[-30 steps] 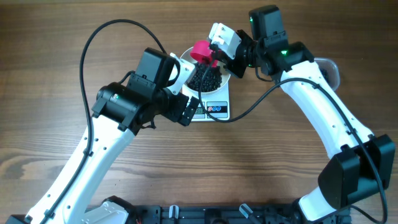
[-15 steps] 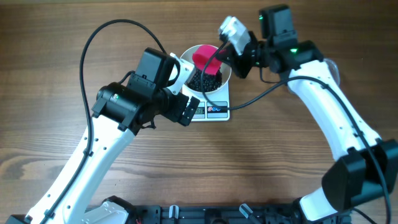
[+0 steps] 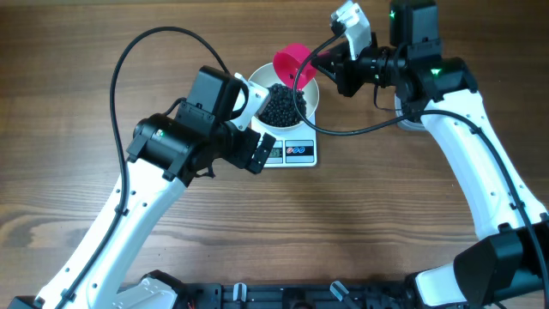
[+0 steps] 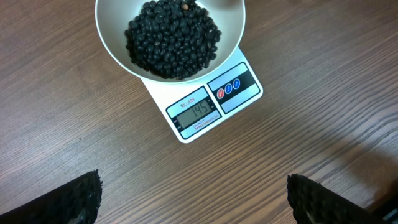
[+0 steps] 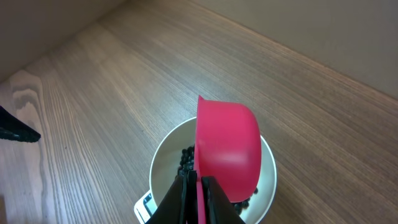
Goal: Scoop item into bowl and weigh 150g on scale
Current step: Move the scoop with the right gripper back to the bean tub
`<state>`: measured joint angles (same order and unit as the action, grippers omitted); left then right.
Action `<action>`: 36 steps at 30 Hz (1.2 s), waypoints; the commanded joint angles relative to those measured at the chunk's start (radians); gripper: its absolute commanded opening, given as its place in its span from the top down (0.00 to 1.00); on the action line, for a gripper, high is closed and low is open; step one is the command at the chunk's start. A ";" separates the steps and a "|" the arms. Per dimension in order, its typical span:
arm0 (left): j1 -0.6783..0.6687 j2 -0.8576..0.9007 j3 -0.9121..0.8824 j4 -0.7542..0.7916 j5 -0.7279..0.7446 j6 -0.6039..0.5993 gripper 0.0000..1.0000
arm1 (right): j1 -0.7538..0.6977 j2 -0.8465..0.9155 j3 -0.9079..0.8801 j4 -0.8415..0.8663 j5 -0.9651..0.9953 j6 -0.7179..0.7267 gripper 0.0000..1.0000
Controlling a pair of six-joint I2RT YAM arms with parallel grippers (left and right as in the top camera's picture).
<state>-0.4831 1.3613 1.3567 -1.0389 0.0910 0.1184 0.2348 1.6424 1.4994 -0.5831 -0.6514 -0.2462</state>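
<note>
Here, the pink scoop (image 5: 227, 149) hung above the bowl (image 4: 112, 43) of beans (image 4: 173, 37).
The right gripper (image 5: 196, 186) clamped its handle; the left gripper (image 4: 194, 199) gaped open.

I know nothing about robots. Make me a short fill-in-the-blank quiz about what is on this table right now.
1. The white bowl stands ____ the scale.
2. The bowl holds a heap of small, glossy beans coloured ____.
3. Above the bowl, the right fingers grip a scoop coloured ____.
4. The left fingers hold nothing and stand wide ____.

Missing words: on; black; pink; open.
</note>
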 commanded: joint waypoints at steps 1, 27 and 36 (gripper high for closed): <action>0.003 -0.005 -0.003 0.003 -0.006 -0.002 0.00 | -0.002 -0.016 0.016 0.006 -0.027 0.014 0.96; 0.003 -0.005 -0.003 0.003 -0.006 -0.002 0.00 | 0.169 -0.043 0.015 -0.011 0.417 -0.172 0.96; 0.003 -0.005 -0.003 0.003 -0.006 -0.002 0.00 | 0.166 -0.046 0.015 -0.032 0.271 -0.210 0.96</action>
<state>-0.4831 1.3613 1.3567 -1.0386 0.0910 0.1184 0.4026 1.6249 1.4994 -0.6212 -0.3824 -0.4519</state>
